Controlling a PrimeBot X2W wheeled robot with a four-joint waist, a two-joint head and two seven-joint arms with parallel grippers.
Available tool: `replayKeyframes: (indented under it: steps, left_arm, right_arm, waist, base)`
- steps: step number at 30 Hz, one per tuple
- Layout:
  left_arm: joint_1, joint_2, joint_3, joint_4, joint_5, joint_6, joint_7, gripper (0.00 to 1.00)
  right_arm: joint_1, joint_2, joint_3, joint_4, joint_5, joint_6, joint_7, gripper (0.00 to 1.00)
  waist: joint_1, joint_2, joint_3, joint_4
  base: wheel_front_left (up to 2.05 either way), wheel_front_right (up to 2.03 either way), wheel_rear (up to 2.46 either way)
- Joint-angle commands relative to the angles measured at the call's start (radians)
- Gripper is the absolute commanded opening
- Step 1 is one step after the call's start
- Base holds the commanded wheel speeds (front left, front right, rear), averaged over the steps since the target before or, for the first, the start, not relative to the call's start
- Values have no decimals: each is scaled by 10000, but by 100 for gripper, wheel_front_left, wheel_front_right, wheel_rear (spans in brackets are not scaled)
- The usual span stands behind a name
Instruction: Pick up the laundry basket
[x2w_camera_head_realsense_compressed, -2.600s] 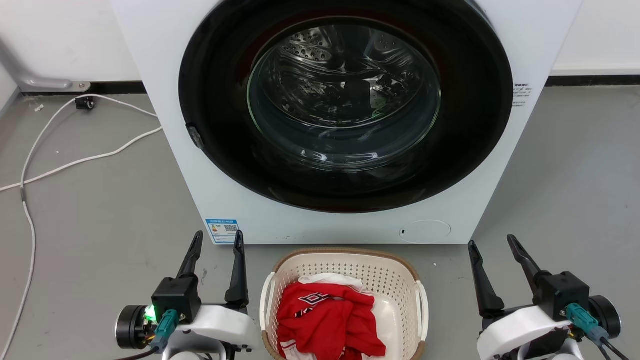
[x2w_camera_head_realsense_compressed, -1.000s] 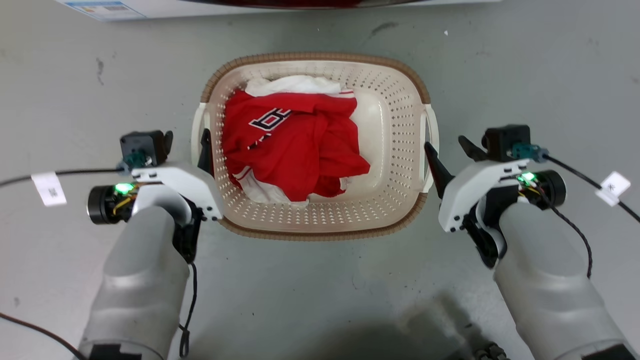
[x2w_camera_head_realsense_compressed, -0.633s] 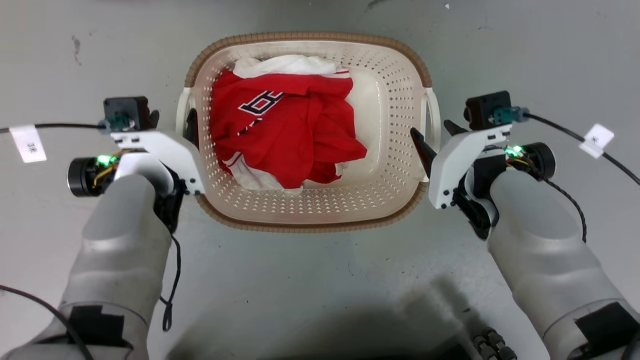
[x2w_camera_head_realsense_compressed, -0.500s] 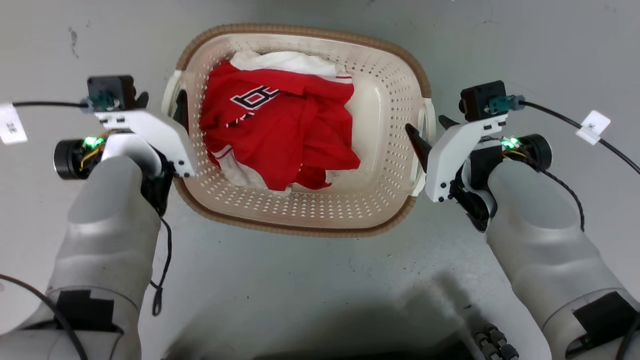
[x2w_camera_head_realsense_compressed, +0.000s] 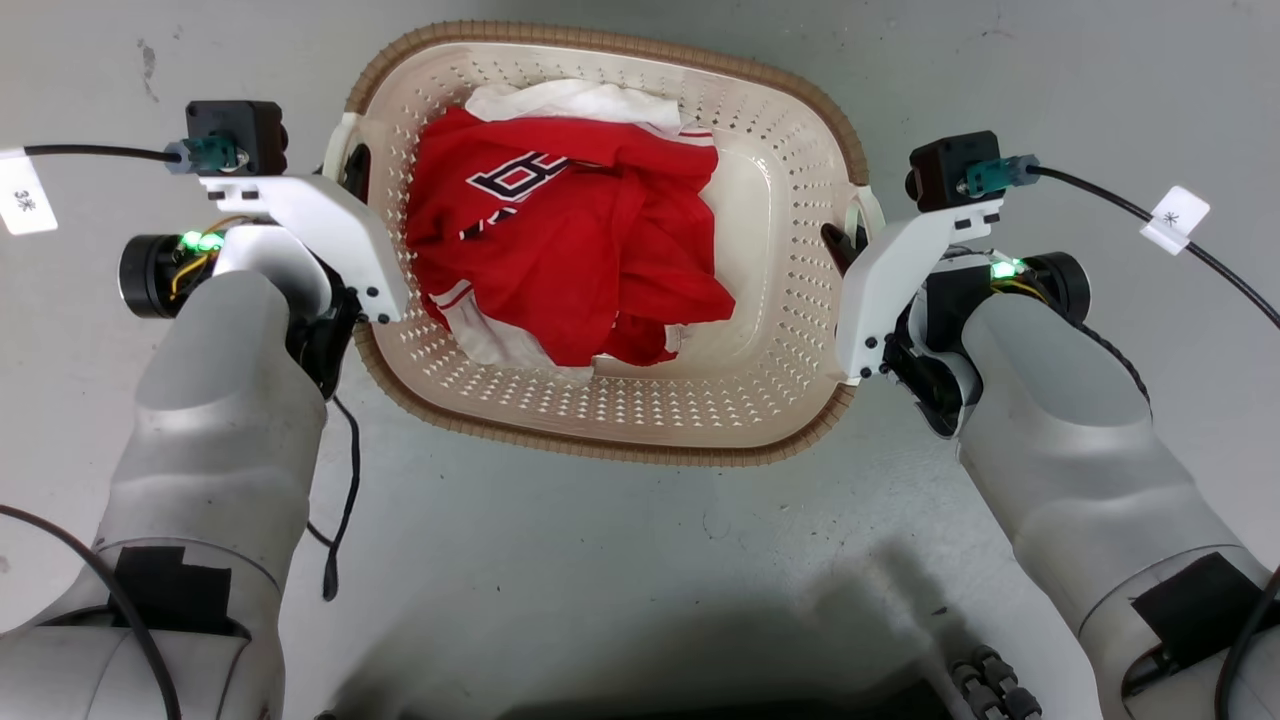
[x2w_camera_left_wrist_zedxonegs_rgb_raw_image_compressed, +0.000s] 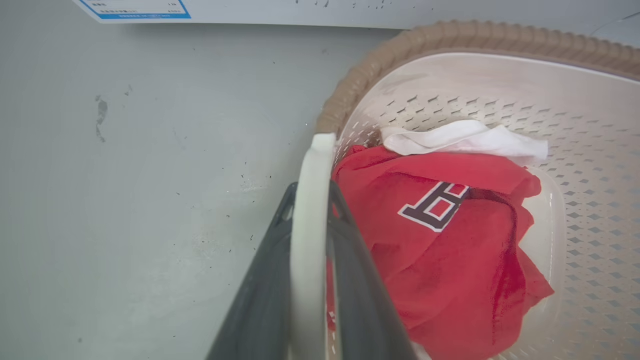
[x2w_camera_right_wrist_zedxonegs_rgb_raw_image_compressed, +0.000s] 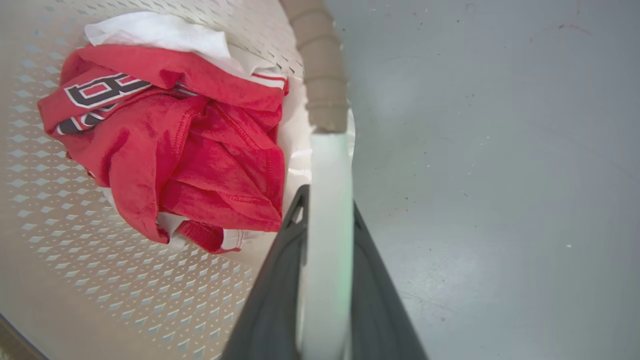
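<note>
The laundry basket (x2w_camera_head_realsense_compressed: 600, 447) is cream perforated plastic with a brown woven-look rim, and it sits between my two arms slightly turned. A red jersey (x2w_camera_head_realsense_compressed: 570, 240) and a white cloth (x2w_camera_head_realsense_compressed: 575, 100) lie inside it. My left gripper (x2w_camera_head_realsense_compressed: 354, 172) is shut on the white left handle (x2w_camera_left_wrist_zedxonegs_rgb_raw_image_compressed: 311, 210), which runs up between its dark fingers (x2w_camera_left_wrist_zedxonegs_rgb_raw_image_compressed: 265, 300). My right gripper (x2w_camera_head_realsense_compressed: 840, 245) is shut on the white right handle (x2w_camera_right_wrist_zedxonegs_rgb_raw_image_compressed: 327, 210) in the same way. The frames do not show whether the basket touches the floor.
Grey floor (x2w_camera_head_realsense_compressed: 640, 560) surrounds the basket. The washing machine's lower edge with a blue label (x2w_camera_left_wrist_zedxonegs_rgb_raw_image_compressed: 135, 7) lies just beyond it. Tagged black cables trail from both wrists (x2w_camera_head_realsense_compressed: 20, 195) (x2w_camera_head_realsense_compressed: 1175, 215). A dark shadow and my base (x2w_camera_head_realsense_compressed: 650, 690) fill the near edge.
The head camera tipped down from the washing machine to the basket. Both grippers, open at first, came in to the handles and shut on them. The basket has turned slightly and looks larger.
</note>
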Motion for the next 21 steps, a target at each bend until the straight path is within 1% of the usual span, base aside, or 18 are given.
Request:
replayKeyframes:
  steps: [1, 11, 12, 21]
  left_arm:
    - [683, -124, -101, 580, -34, 80, 580, 0]
    - [575, -253, -465, 554, -153, -20, 843, 0]
    - [577, -349, -634, 524, -194, -39, 1110, 0]
    - [868, -863, -1132, 511, -669, -55, 2078, 0]
  right_arm:
    - [49, -231, 98, 208, 110, 24, 28, 0]
    - [29, -147, 530, 515, 804, 65, 68, 0]
    - [74, -91, 619, 627, 955, 68, 194, 0]
    - [563, -197, 814, 857, 1507, 70, 909, 0]
  waist:
    - [2, 0, -52, 6]
    - [2, 0, -465, 108]
    - [2, 0, -754, 195]
    - [2, 0, -2234, 533]
  base:
    - [0, 0, 0]
    - [0, 0, 0]
    - [0, 0, 0]
    - [0, 0, 0]
